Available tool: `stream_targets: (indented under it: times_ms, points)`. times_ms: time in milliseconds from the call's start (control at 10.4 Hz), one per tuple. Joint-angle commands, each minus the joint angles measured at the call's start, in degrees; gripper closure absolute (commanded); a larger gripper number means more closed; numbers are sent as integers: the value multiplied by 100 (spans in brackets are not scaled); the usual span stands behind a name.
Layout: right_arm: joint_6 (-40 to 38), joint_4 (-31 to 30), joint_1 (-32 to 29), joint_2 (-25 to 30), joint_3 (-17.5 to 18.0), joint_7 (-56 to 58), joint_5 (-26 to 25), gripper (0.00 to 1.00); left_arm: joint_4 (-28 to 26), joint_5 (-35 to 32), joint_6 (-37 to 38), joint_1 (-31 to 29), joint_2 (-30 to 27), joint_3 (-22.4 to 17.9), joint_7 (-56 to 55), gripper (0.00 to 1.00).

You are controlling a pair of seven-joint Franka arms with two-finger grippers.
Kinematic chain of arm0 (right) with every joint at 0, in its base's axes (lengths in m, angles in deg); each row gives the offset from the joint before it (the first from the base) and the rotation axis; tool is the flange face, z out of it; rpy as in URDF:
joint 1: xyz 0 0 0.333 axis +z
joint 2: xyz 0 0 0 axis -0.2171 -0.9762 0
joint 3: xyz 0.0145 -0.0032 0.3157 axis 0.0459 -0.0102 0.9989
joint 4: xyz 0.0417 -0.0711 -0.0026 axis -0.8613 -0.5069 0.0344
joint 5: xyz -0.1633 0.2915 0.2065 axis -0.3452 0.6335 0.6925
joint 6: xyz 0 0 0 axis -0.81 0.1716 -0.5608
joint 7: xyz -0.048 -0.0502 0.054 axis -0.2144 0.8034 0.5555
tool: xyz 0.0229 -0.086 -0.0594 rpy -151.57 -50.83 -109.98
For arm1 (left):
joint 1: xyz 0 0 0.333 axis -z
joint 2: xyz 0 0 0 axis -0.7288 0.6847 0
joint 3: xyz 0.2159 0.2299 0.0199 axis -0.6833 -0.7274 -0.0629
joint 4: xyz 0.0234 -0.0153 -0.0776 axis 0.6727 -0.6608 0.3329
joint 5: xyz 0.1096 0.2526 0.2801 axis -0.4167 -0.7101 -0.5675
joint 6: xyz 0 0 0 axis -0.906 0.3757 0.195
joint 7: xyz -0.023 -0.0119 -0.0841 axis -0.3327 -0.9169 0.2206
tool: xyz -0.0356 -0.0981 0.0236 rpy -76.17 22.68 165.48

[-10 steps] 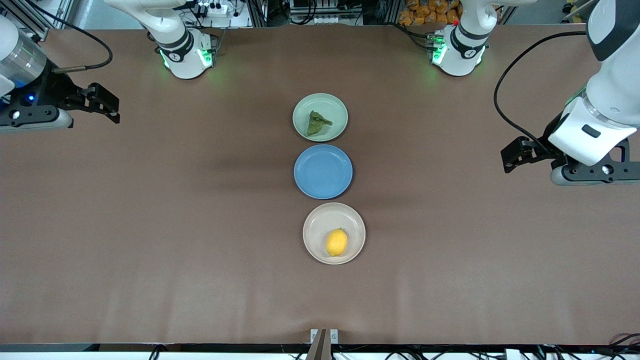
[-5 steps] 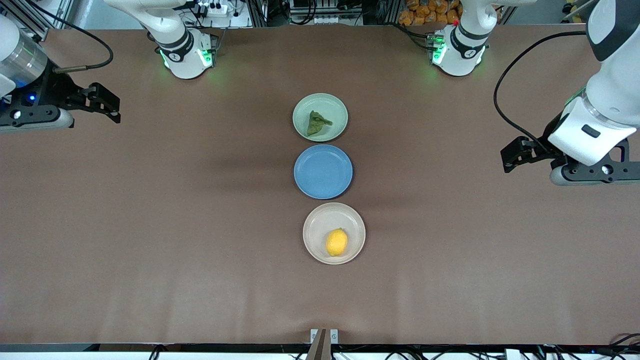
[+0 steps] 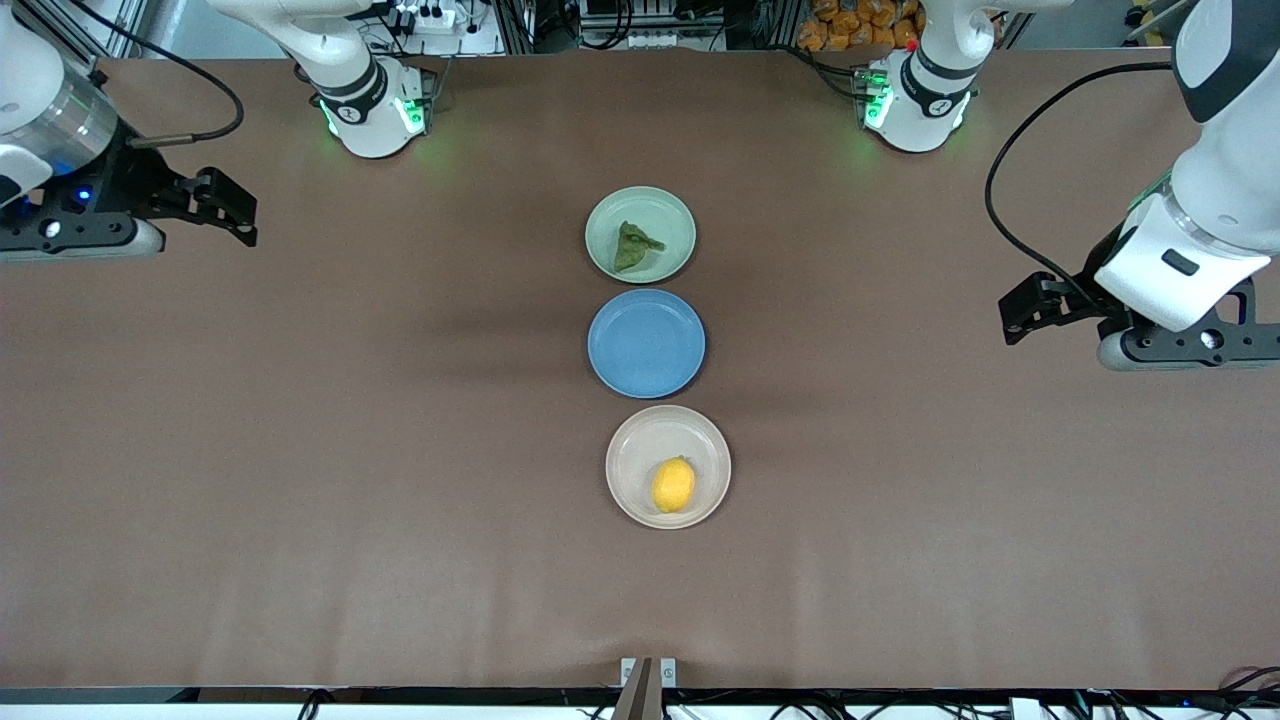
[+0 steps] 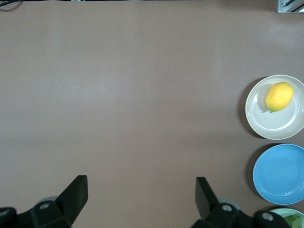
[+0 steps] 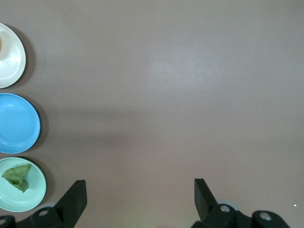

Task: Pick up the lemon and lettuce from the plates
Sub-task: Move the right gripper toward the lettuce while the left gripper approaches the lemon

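Three round shallow plates lie in a line down the middle of the brown table (image 3: 300, 450). The pale green plate (image 3: 672, 212), farthest from the front camera, holds the small dark green wrinkly lettuce leaf (image 3: 635, 246). The blue plate (image 3: 646, 342) in the middle has nothing on it. The beige plate (image 3: 640, 445), nearest the front camera, holds the small oval bright yellow lemon (image 3: 673, 485). The left gripper (image 3: 1020, 312) hangs over bare table toward the left arm's end, fingers spread wide and holding nothing. The right gripper (image 3: 232, 208) hangs over bare table toward the right arm's end, fingers likewise apart and holding nothing. The left wrist view shows the lemon whole but only a sliver of the green plate at the frame's edge. The right wrist view shows the lettuce whole, with the beige plate cut off.
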Motion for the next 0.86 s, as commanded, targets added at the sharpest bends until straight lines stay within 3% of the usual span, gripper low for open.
stream_targets:
  times_ms: [0,191,766]
  points:
    - [-52,-18,72,-2,69,-217,69,0,-56,127,54,13,-76,-28,76,0]
    - [-104,-97,299,-2,95,-252,78,0,-56,136,54,4,-76,-37,181,0]
    - [27,-361,415,-204,1253,-1963,78,0,-47,136,62,57,-59,-19,182,0]
